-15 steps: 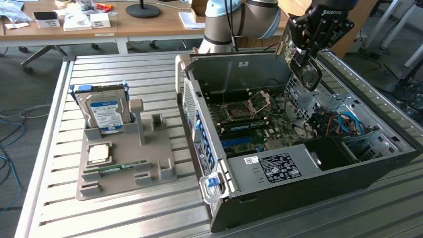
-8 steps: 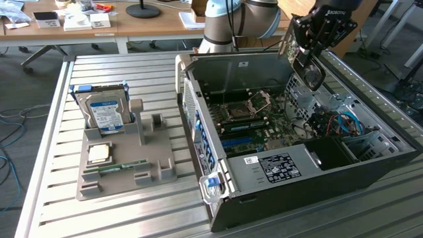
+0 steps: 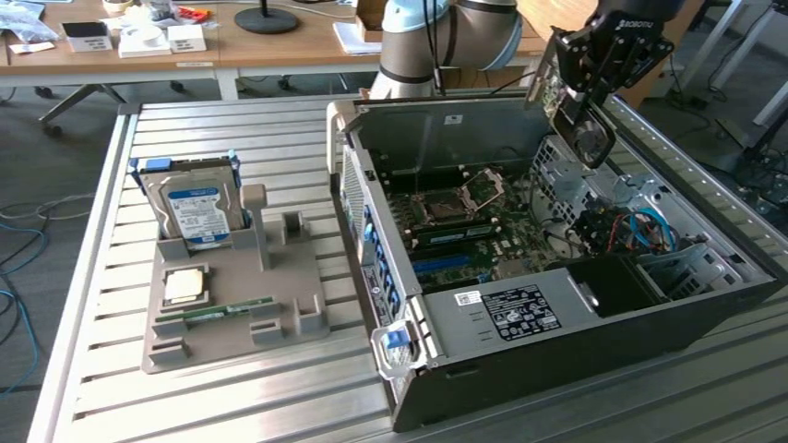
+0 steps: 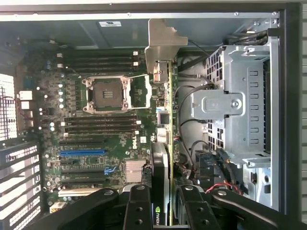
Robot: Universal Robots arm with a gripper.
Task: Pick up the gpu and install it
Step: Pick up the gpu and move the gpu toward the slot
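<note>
My gripper [image 3: 589,92] hangs over the far right part of the open computer case [image 3: 689,305], shut on the gpu [image 3: 579,125]. The card hangs on edge below the fingers, its round black fan [image 3: 596,140] facing the exterior camera and its silver bracket [image 3: 540,78] toward the case's back wall. In the wrist view the gpu [image 4: 165,139] appears edge-on between the two black fingers [image 4: 139,208], its bracket [image 4: 160,45] at the far end. It floats above the motherboard [image 4: 100,120], apart from the slots [image 4: 81,152].
A grey tray [image 3: 295,314] on the slatted table at the exterior view's left holds an upright hard drive [image 3: 197,208], a CPU [image 3: 185,284] and a RAM strip [image 3: 228,311]. Drive cage [image 4: 244,96] and cables [image 4: 192,158] sit beside the card.
</note>
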